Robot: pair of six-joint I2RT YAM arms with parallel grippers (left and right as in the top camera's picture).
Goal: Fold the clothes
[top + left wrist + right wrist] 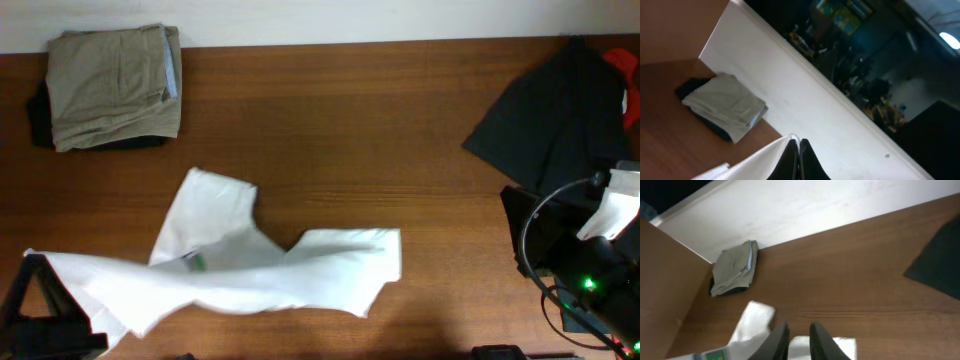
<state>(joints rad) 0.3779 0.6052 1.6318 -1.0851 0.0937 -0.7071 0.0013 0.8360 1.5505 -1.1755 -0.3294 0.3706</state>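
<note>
The white T-shirt (260, 270) lies crumpled across the near left of the wooden table, with one sleeve pointing away and a small green print (197, 263) near its middle. My left gripper (36, 265) is at the shirt's left corner. In the left wrist view it (797, 142) is shut on a raised edge of the white cloth (755, 162). My right gripper (798, 326) is open, hanging to the right of the shirt (752, 325), with the shirt's right part showing between its fingers. I cannot make out the right gripper in the overhead view.
Folded khaki trousers (110, 85) lie on a dark item at the far left corner; they also show in the right wrist view (732, 267). A large dark garment (555, 110) lies at the far right, with something red (622, 62) beside it. The right arm and its cable hang at the right edge.
</note>
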